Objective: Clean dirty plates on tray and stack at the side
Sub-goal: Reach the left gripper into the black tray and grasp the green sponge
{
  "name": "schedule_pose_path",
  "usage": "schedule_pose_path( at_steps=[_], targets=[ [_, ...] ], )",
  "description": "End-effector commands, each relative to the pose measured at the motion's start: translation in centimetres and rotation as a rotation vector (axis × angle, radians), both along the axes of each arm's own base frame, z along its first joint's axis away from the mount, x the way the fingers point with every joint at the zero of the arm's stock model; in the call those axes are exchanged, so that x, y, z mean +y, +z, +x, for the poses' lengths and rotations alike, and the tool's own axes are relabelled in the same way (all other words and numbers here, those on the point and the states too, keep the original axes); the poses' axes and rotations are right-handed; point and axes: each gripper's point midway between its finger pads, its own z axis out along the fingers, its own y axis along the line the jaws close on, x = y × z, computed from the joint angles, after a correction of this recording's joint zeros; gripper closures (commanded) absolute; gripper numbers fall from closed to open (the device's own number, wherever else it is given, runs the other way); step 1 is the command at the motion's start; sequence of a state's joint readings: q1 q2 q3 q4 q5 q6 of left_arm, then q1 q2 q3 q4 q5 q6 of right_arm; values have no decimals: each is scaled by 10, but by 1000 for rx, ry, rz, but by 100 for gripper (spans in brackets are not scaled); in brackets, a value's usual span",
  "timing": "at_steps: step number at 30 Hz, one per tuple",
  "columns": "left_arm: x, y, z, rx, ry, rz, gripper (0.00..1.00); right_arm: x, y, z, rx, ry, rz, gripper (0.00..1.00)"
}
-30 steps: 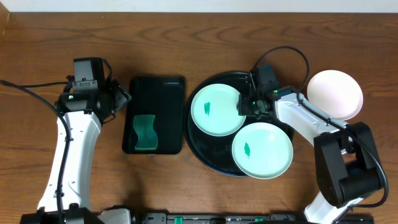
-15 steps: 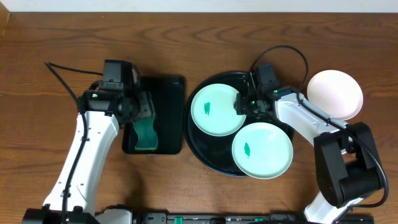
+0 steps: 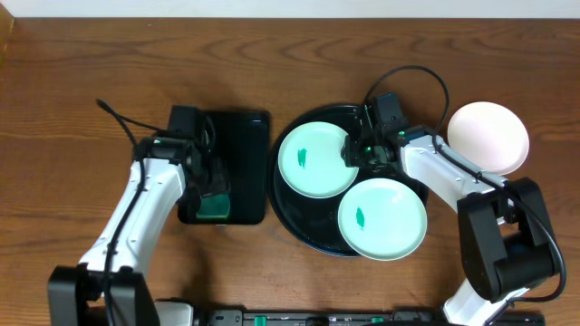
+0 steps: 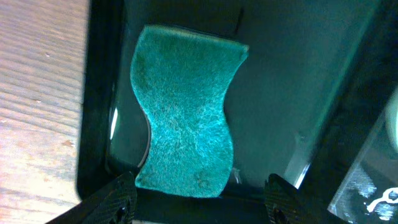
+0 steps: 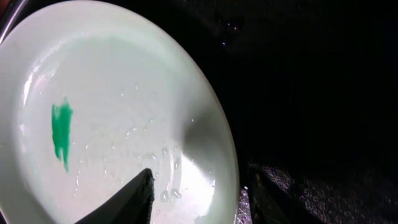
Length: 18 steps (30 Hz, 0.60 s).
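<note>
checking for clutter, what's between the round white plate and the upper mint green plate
Overhead, the right arm spans it, above wood table and round black tray.

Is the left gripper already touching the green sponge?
Cannot tell. In the left wrist view the open left gripper straddles the green sponge; one fingertip sits by its corner, with no clear gap or contact.

Dark brown wooden table [image 3: 82, 72], its grain running sideways, spreads beneath and all around the left gripper [image 3: 212, 186] and right gripper [image 3: 353, 155]; far beyond both, a pale strip [image 3: 272, 7] borders it; lighting soft, even
</note>
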State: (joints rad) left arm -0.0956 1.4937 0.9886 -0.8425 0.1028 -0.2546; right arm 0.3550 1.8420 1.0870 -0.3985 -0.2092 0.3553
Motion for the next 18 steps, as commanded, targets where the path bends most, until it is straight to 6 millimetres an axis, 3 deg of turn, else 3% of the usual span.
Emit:
schedule_pose_path(
  at_steps=[1, 18],
  targets=[
    [0, -14, -3, 24, -8, 5, 39, 5, -1, -3, -1, 25, 0, 54],
    [6, -57, 5, 91, -3, 50, 41, 5, -1, -3, -4, 26, 1, 54]
  ],
)
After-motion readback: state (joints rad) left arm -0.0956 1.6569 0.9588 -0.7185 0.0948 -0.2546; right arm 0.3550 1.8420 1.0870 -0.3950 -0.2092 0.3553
